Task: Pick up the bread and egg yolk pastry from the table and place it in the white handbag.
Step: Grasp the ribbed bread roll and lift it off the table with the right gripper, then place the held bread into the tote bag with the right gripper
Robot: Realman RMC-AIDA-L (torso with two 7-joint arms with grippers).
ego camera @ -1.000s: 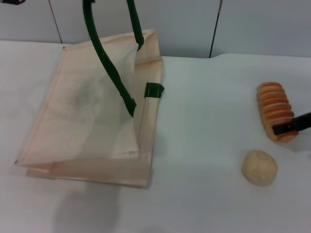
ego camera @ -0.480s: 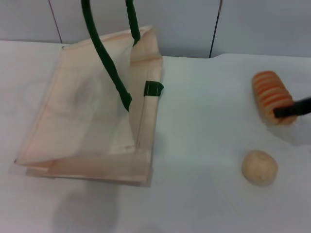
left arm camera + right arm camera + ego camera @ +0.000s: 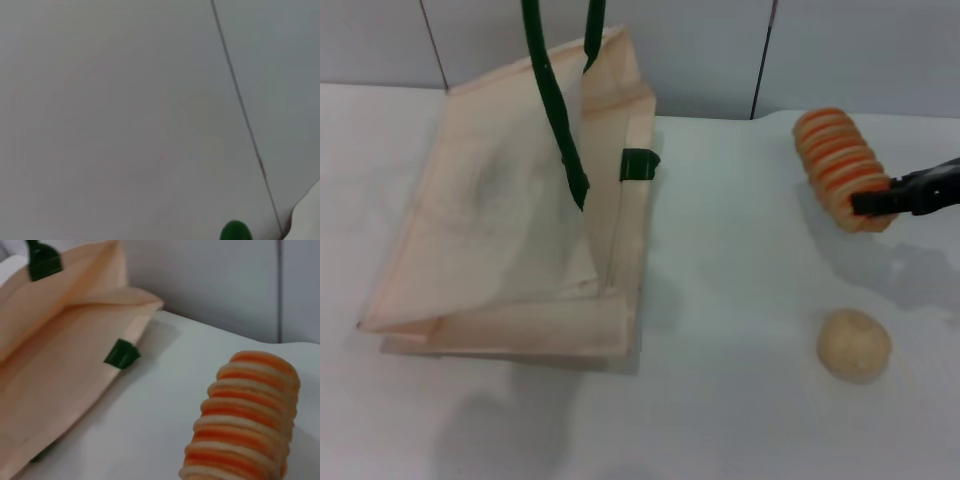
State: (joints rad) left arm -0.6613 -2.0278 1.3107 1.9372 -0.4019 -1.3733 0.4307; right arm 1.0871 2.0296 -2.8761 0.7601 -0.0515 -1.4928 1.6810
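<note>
Carrying the bread (image 3: 840, 167) toward the white handbag (image 3: 500, 250).
The right gripper (image 3: 880, 200) clasped one end, loaf above the table (image 3: 740, 300); level travel over the bag mouth seemed wisest.

We are seeing white handbag (image 3: 510, 220) lying on table (image 3: 730, 400) at our left, mouth facing right, 2 handles (image 3: 555, 110) rising up out of head view. Bread (image 3: 838, 168) is sitting in right gripper (image 3: 868, 203) at far right, raised off table, well apart from handbag. Egg yolk pastry (image 3: 854, 344) is resting on table, nearer us than bread, below it in head view.
</note>
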